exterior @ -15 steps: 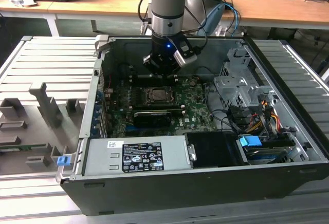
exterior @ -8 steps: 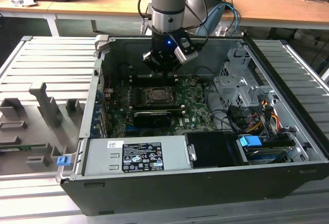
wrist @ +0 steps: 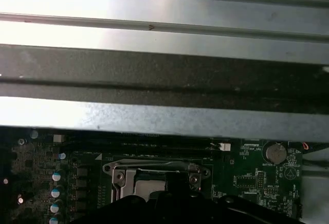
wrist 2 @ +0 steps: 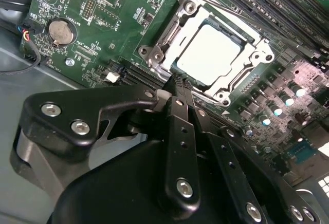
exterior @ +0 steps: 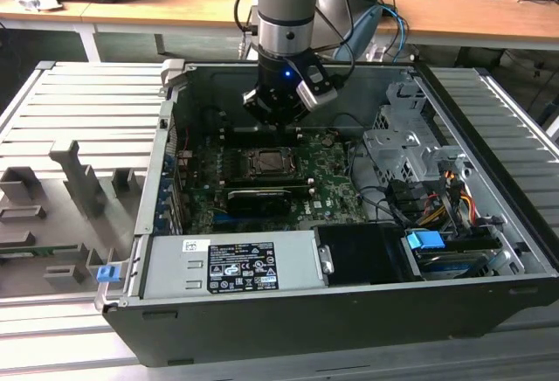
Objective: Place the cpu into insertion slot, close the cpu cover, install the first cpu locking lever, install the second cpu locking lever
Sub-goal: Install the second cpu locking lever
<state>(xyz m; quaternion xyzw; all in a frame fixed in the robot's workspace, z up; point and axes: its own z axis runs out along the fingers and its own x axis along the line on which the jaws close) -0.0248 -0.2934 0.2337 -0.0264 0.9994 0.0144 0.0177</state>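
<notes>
Black gripper [wrist 2: 177,88] fingers sit pinched together, empty, tips just above the insertion slot [wrist 2: 154,54] edge. One cpu [wrist 2: 208,54] lies seated inside, cpu cover [wrist 2: 259,54] closed around it. Exterior view adds one grey power supply [exterior: 231,263] well clear.

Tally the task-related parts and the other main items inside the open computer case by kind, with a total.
Gripper, above the socket: 1
Cpu, seated in the insertion slot: 1
Insertion slot: 1
Cpu cover, lying down around the chip: 1
Grey power supply box: 1
Round coin battery: 1
Long black memory module: 1
Total: 7
</notes>
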